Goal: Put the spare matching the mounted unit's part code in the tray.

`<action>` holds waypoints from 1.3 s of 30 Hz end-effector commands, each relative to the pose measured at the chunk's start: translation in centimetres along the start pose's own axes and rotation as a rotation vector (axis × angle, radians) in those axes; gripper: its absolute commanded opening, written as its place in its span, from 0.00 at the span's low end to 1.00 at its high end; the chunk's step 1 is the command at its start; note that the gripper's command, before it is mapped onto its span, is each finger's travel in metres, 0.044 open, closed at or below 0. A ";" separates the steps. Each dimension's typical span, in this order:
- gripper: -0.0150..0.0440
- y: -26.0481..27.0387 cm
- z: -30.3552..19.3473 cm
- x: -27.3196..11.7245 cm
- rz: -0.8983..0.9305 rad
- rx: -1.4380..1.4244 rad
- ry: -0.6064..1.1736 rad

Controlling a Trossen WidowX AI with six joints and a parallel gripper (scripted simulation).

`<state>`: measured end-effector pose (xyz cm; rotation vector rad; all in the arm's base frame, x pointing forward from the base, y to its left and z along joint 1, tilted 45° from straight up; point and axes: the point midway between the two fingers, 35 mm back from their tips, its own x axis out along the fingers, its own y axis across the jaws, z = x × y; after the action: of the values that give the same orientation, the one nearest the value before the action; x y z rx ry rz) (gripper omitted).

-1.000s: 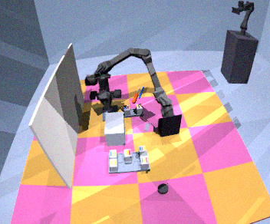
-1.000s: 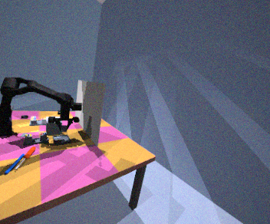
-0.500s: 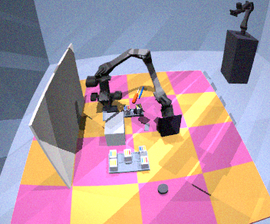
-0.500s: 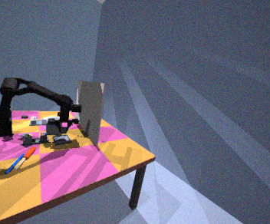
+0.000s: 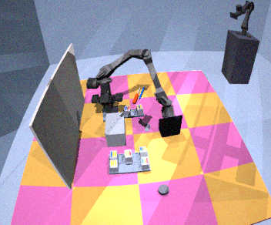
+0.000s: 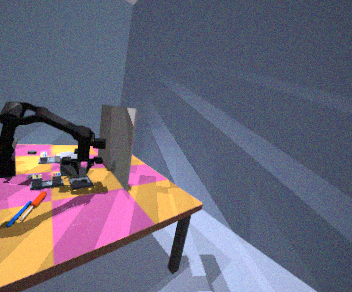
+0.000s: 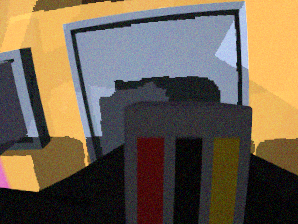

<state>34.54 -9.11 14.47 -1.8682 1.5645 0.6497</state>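
My gripper (image 5: 108,103) (image 6: 83,162) is shut on a grey block with red, black and yellow stripes (image 7: 188,119). The tray (image 6: 80,183) (image 7: 150,18) is a shallow square with a light rim. It lies beneath and beyond the held block in the wrist view, and no block shows in its visible part. A dark shadow lies across its floor. The held block hides its near side. In the top view the arm and a large grey box (image 5: 115,131) hide most of the tray. Printed codes are too small to read, and I cannot tell which part is the mounted unit.
A rack (image 5: 121,169) with several striped blocks stands in front of the grey box. A smaller rack (image 5: 135,115) (image 6: 47,185) holds blocks beside the tray. Orange and blue pens (image 5: 135,99) (image 6: 39,199) lie behind it. A tall panel (image 5: 59,119) (image 6: 116,142) stands past the gripper. A dark puck (image 5: 163,189) lies in front.
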 end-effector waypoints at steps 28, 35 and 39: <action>0.39 0.4 -0.2 2.0 -0.001 -0.001 0.007; 0.70 0.4 -0.2 2.0 -0.001 -0.001 0.007; 0.88 0.4 -0.2 2.0 -0.001 -0.001 0.007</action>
<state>34.48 -10.69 13.14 -1.8742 1.5674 0.6447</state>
